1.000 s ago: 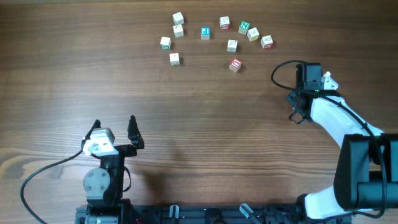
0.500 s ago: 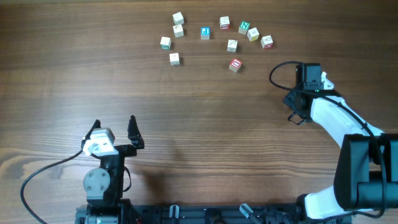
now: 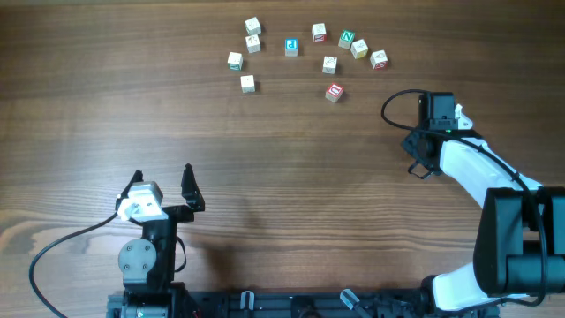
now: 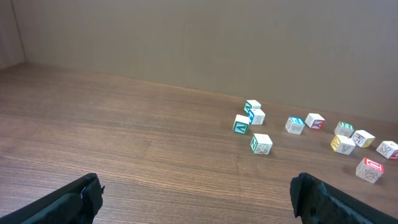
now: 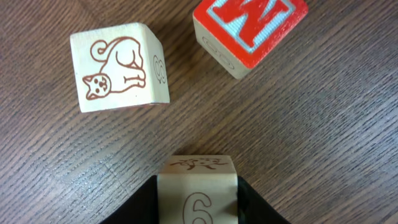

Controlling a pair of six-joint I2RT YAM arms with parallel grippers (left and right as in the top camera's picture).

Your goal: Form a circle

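Observation:
Several small lettered wooden blocks (image 3: pixel 291 46) lie in a loose arc at the far middle of the table (image 3: pixel 88 106), with a red one (image 3: pixel 334 92) nearest me. In the right wrist view a pale block marked 6 (image 5: pixel 198 180) sits on the wood between the black fingers (image 5: pixel 140 208) of my right gripper (image 5: pixel 198 202), which press on both its sides. Just beyond it lie a cat-picture block (image 5: pixel 119 67) and a red-topped block (image 5: pixel 249 34). From overhead the right gripper (image 3: pixel 422 159) hides these three. My left gripper (image 3: pixel 163 181) stands open over bare wood, far from the blocks (image 4: pixel 261 143).
The right arm's white body (image 3: pixel 481 177) runs from the table's right edge. The left arm's base (image 3: pixel 146 256) sits at the near edge with a black cable (image 3: pixel 53 252) trailing left. A plain wall (image 4: pixel 186 43) rises behind the table.
The right gripper has shifted slightly to the left. The arc of blocks and the left arm have not moved.

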